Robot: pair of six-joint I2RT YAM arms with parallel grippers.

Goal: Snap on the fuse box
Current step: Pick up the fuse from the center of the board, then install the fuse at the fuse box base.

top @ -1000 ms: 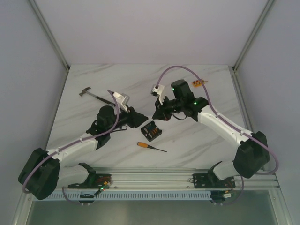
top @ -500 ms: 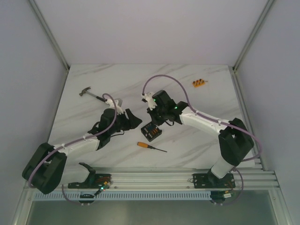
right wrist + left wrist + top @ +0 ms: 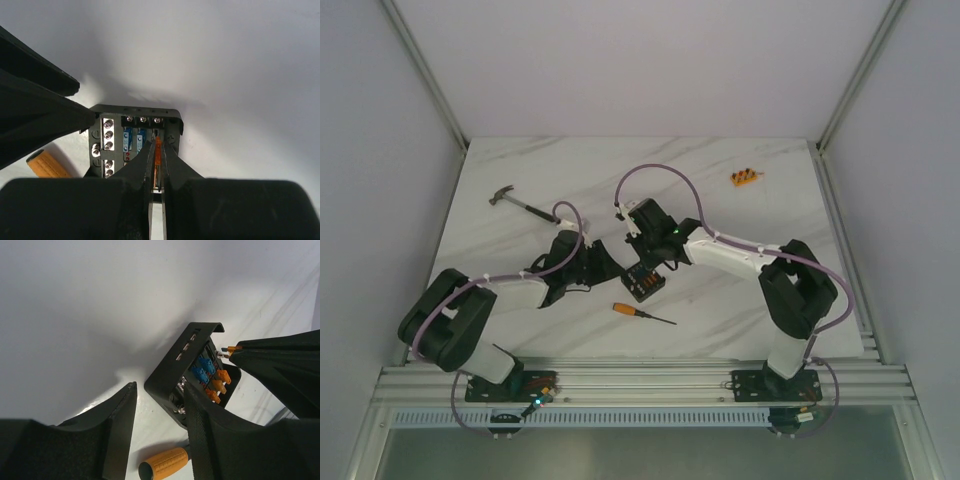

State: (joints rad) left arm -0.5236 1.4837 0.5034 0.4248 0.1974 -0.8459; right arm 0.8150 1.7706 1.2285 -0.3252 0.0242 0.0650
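Note:
The fuse box [image 3: 643,282] is a small black open box with blue and orange fuses inside, lying mid-table. It also shows in the left wrist view [image 3: 175,369] and the right wrist view [image 3: 175,125]. My right gripper [image 3: 646,264] [image 3: 158,146] is shut on a tiny orange fuse [image 3: 158,150] and holds it over the box's right-hand slots. The fuse tip also shows in the left wrist view [image 3: 231,348]. My left gripper [image 3: 612,262] [image 3: 160,389] is open and low at the box's left side. Its right finger [image 3: 200,430] covers part of the box.
An orange-handled screwdriver [image 3: 640,313] [image 3: 162,464] [image 3: 46,164] lies just in front of the box. A hammer [image 3: 520,203] lies at the back left. A small orange block [image 3: 744,177] sits at the back right.
My right gripper swung from the back down over the fuse box with the fuse. My left gripper slid right and lower, up to the box's left side.

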